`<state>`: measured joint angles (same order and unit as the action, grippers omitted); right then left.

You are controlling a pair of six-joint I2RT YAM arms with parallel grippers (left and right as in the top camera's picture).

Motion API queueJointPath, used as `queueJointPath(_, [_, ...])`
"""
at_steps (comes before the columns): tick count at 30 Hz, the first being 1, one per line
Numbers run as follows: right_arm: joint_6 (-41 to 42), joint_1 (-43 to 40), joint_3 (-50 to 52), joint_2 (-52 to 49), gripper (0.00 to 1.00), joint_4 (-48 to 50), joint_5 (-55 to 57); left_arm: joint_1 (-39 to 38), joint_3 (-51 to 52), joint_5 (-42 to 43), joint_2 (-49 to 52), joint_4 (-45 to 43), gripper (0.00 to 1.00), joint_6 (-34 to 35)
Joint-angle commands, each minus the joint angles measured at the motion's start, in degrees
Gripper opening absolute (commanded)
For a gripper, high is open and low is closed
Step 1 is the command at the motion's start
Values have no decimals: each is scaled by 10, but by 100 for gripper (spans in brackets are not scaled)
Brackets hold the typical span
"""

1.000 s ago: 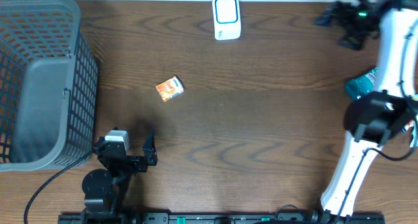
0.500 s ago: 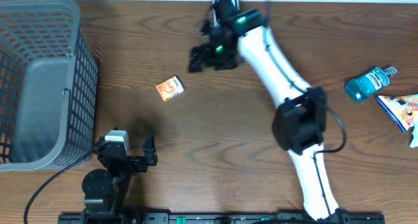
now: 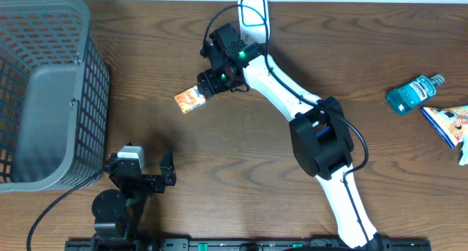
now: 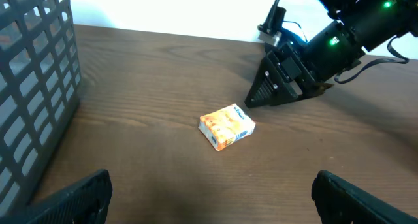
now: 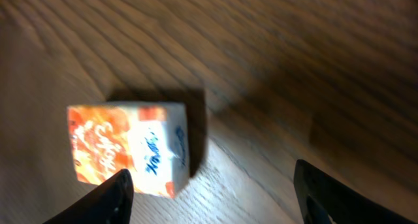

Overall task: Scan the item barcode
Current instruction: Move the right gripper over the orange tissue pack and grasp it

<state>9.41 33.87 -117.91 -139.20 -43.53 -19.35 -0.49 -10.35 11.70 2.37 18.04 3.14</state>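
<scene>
The item, a small orange and white box [image 3: 190, 99], lies flat on the wooden table left of centre. My right gripper [image 3: 207, 83] hovers just beside its right end, angled down toward it. In the right wrist view the box [image 5: 127, 145] sits ahead of the left finger, and the right gripper [image 5: 214, 185] is open with part of the box and bare table showing between its fingers. The left wrist view shows the box [image 4: 226, 126] with the right gripper's tip [image 4: 261, 96] close behind it. My left gripper [image 3: 146, 162] rests open near the front edge, empty [image 4: 210, 191]. A white scanner [image 3: 254, 17] stands at the back.
A grey mesh basket [image 3: 44, 90] fills the left side and shows as a wall in the left wrist view [image 4: 32, 87]. A blue bottle [image 3: 413, 94] and a printed packet [image 3: 447, 123] lie at the far right edge.
My right arm has swung from the far right corner across the table to the orange box, and its jaws have narrowed somewhat. The left arm and the box have not moved.
</scene>
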Motion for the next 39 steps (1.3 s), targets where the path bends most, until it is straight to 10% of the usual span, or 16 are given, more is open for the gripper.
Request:
queueJointPath(1, [-28,-1,9,-1,72,19,-43,-2,-7,3,-2,0,98,-3])
queueJointPath(19, [-114,6,14,-65,62,81,-178,-2,-7,3,-2,0,98,-3])
queueJointPath(24, [-121,7,15,-79,47,80,-186,-2,-7,3,-2,0,98,-3])
queueJointPath(30, [-117,4,15,-90,1,71,-185,-2,-7,3,-2,0,98,-3])
queueJointPath(39, [-25,-24,14,-89,2,61,-183,-2,-7,3,-2,0,98,-3])
